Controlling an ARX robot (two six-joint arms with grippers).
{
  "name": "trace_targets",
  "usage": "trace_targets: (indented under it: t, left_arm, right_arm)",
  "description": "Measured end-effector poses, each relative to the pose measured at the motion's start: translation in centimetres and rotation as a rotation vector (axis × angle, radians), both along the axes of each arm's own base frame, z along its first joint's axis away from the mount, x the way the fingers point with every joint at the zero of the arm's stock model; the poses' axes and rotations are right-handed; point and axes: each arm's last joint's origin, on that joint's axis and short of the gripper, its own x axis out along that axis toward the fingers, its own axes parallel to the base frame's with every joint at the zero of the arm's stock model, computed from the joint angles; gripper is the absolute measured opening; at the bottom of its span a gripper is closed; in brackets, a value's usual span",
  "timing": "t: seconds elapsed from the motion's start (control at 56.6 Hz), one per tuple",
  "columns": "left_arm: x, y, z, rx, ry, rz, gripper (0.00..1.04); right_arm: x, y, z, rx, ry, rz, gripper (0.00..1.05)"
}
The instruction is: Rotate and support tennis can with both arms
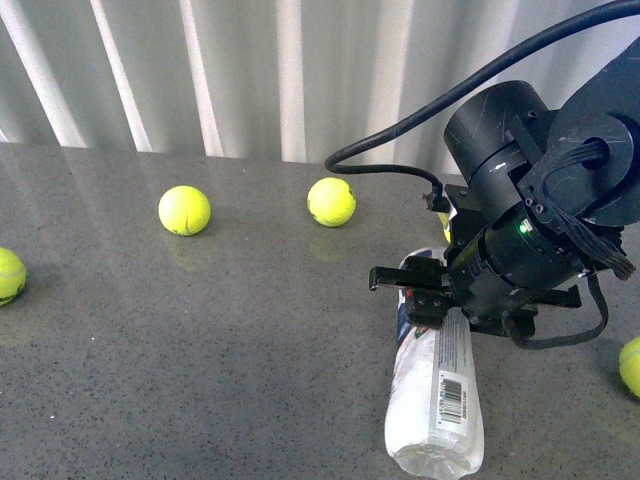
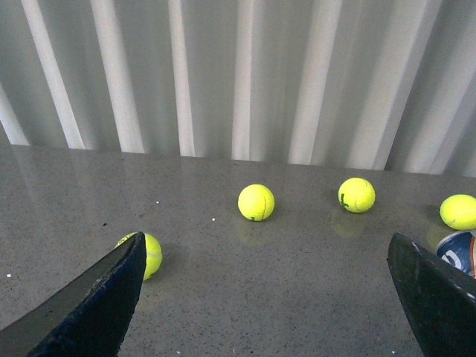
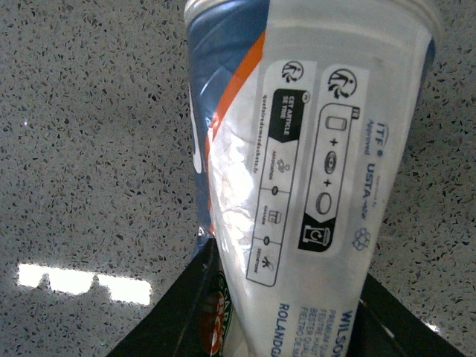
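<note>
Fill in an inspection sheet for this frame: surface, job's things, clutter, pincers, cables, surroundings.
Surface: grey speckled table, glossy.
Job's things: can lying on its side on the table.
Clutter: several loose balls scattered about.
Grippers: right pincer closed around the can's far part; left pincer wide open, holding nothing.
Cables: thick black cable looping to the right arm.
Surroundings: white ribbed wall behind.

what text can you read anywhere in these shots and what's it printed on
"ITF Approved": tennis can, right wrist view.
"USTA": same can, beside it.
"CET ARTICLE SE TRIE": black box on the can, small, barely legible.
"WILSO" and "ROLAND G": on the can, cut off by the picture's edge.
Digits under the barcode, front view: too small to read.
Other fine print on the can: too small.
</note>
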Motion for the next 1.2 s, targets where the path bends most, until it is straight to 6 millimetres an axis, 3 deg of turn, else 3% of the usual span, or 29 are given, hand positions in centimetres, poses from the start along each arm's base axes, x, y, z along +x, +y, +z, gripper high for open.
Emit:
trace_targets:
  t: [0.283, 0.76, 1.007, 1.201]
  left_arm:
    - [0.0, 0.0, 0.0, 0.000, 0.000, 0.000, 0.98]
    - [0.0, 0.0, 0.0, 0.000, 0.000, 0.000, 0.98]
    - [0.0, 0.0, 0.0, 0.000, 0.000, 0.000, 0.98]
    - [0.0, 0.0, 0.0, 0.000, 0.000, 0.000, 0.98]
  right_arm:
    - [0.0, 0.3, 0.6, -0.020, -0.027, 0.011, 0.19]
    - [-0.3, 1.6, 2.5, -0.085, -0.114, 0.074, 0.09]
    - [-1.2, 2.0, 4.1, -0.289, -0.307, 0.197, 0.06]
    - [-2.7, 1.2, 5.1, -0.562, -0.568, 0.410, 0.06]
